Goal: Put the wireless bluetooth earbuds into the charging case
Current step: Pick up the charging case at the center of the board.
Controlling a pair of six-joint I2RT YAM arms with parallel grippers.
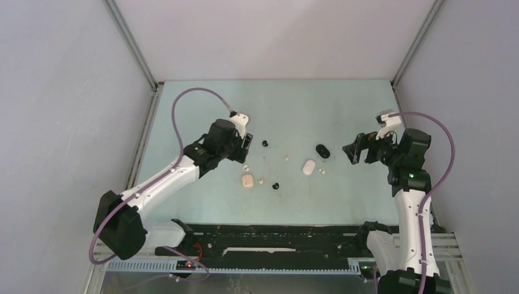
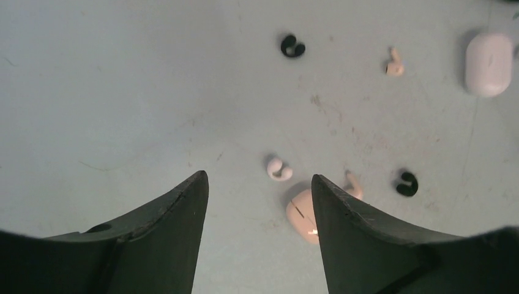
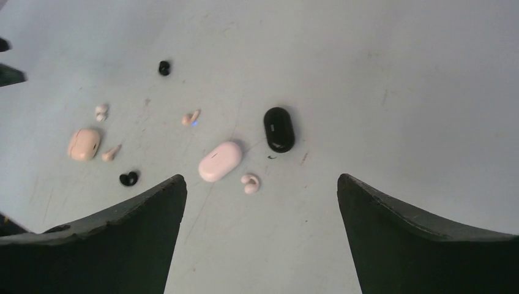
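left gripper (image 2: pixel 258 179) — jaws wide, empty, aimed at white earbud (image 2: pixel 278 169) lower centre for pickup | right gripper (image 3: pixel 260 179) — jaws wide, empty

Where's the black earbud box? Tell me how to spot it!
Look at the pale green table, on the side nearer the right arm. The glossy black pill-shaped plastic case lies there, just beyond the white pill-shaped case. It is the only big black thing: the black earbuds are far tinier, and the peach case is pale like the white one.
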